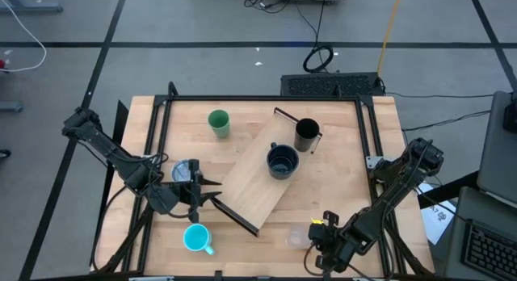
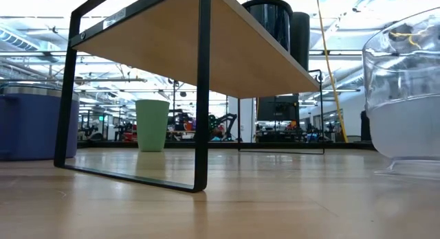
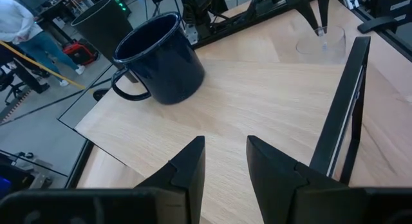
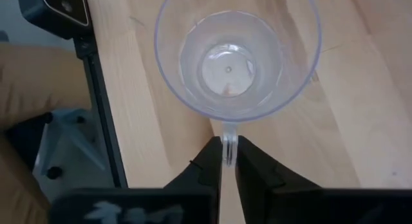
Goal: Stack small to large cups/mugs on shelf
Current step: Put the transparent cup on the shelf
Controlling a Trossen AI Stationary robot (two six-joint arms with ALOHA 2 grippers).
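The light-wood shelf [image 1: 254, 180] lies slantwise mid-table on its dark end brackets. On it stand the wide black mug [image 1: 282, 161] and, at its far end, the tall black cup [image 1: 307, 134]. The green tumbler [image 1: 219, 123], the blue-purple mug [image 1: 186, 171] and the cyan mug [image 1: 196, 238] stand on the tabletop. My left gripper [image 1: 212, 192] is open and empty over the shelf's near-left end [image 3: 257, 102]. My right gripper [image 1: 319, 232] is shut on the tiny clear cup [image 1: 297, 236] near the table's near edge. My right gripper pinches the clear cup's thin handle [image 4: 228, 143] between its two fingers, at their free ends. The fingers come slanting down from the table's near-right side. The cup [image 2: 405, 95] is upright, mouth up; I cannot tell whether its base rests on the tabletop.
The shelf's near bracket [image 1: 238, 219] stands to the right of the cyan mug. A dark frame [image 1: 266, 98] runs along the table's far and side edges. Bare wood lies right of the shelf [image 1: 339, 184].
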